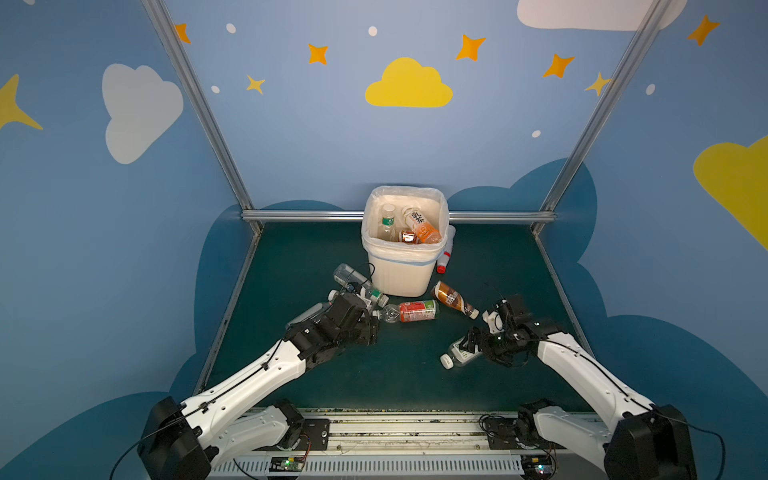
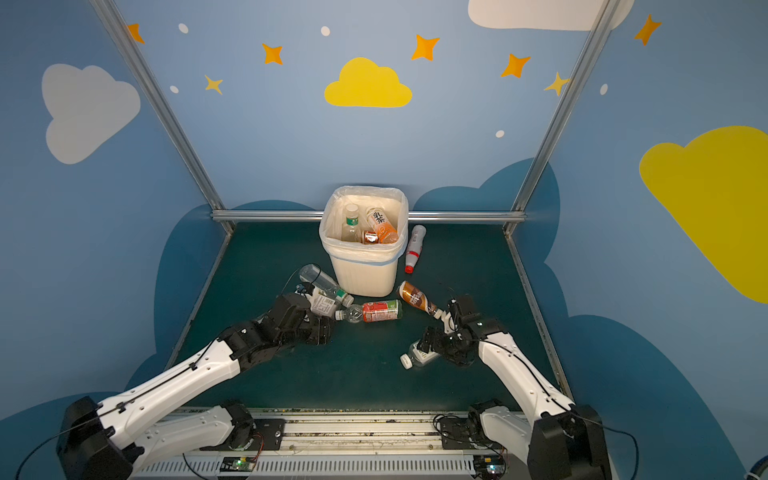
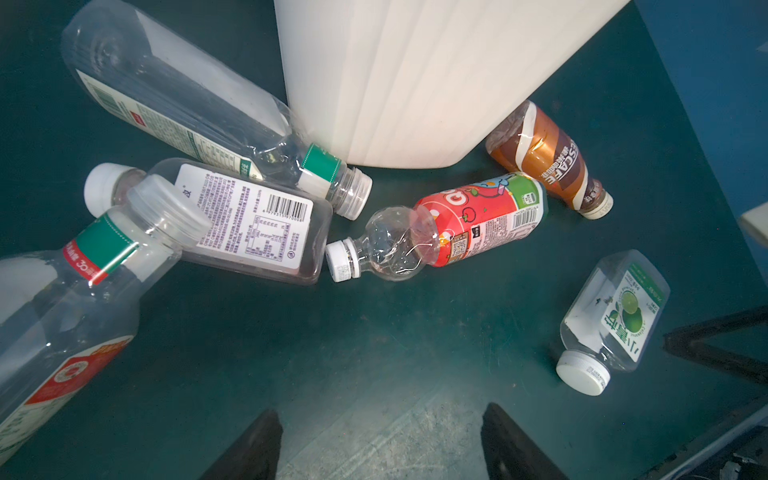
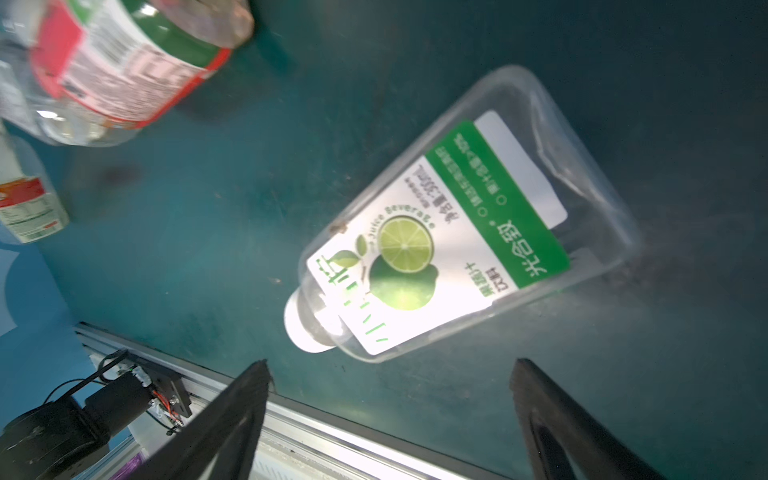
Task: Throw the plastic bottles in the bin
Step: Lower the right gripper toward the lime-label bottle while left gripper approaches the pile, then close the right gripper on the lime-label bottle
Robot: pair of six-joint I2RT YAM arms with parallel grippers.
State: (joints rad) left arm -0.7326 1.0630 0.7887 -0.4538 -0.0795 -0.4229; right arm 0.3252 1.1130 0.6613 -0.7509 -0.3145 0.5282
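Three bottles (image 1: 422, 226) are seen inside the bin (image 1: 399, 274), which stands at the back middle of the table (image 1: 395, 374). Several more are left lying on the table. A red bottle (image 1: 417, 311) and a brown bottle (image 1: 453, 300) are found just in front of the bin, and a white bottle (image 2: 414, 248) just beside its right wall. A cluster of clear bottles (image 3: 249, 224) is gathered at its front left corner. The left pincer (image 3: 380, 415) is held low over bare table beside that cluster, jaws apart, with nothing between them. The right pincer (image 4: 390, 365) is spread wide. A lime bottle (image 4: 440, 241) lies on its side just beyond the fingertips and is not gripped, well apart from the bin.
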